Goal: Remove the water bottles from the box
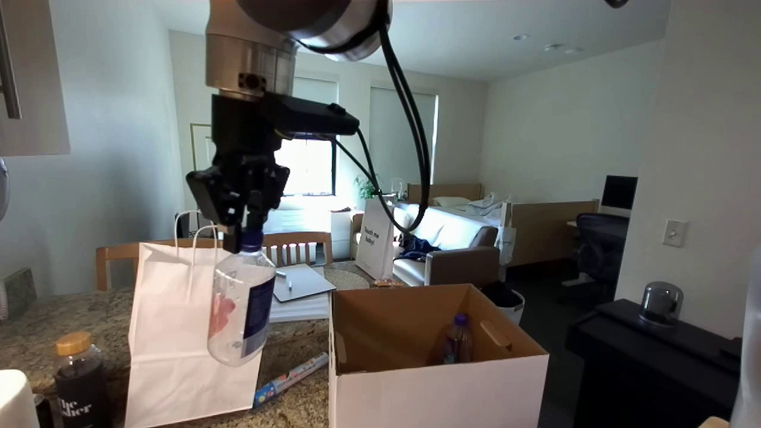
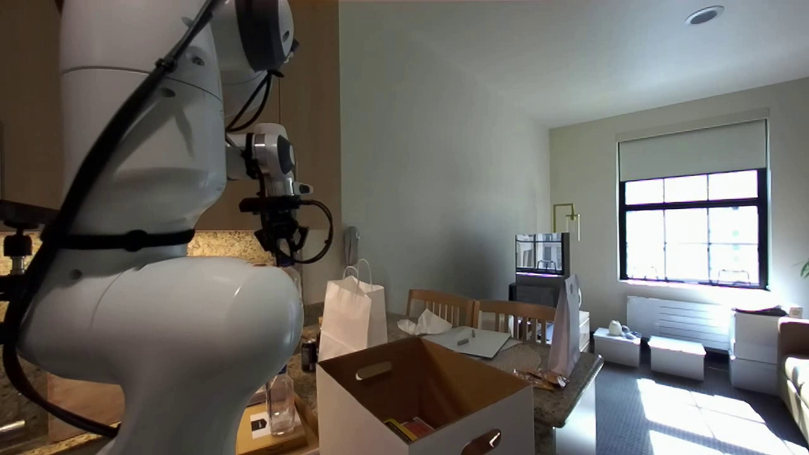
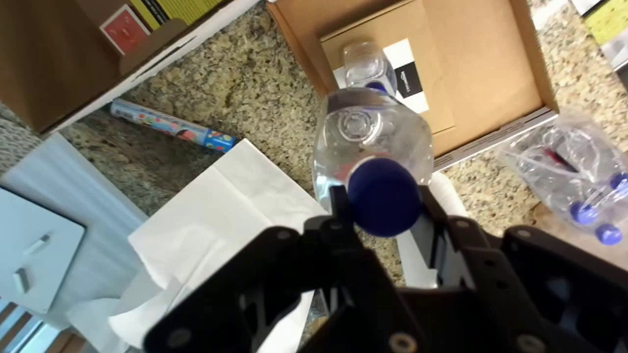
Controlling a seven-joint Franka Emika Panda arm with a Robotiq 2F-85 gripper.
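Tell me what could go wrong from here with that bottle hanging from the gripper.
The gripper seems to hold the hanging bottle by its blue cap alone, so it might swing or slip free. If lowered into the shallow cardboard tray, it could topple the standing bottle there. It also appears to hang close to the white paper bag, so a sideways move may brush or tip that.

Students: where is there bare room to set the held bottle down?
In the wrist view, bare granite lies between the carton, patterned tube, white bag and cardboard tray. The tray's floor beside the flat packet looks free. Crowded: the packet, where a small bottle stands, and beside the tray, under a clear blue-capped bundle.
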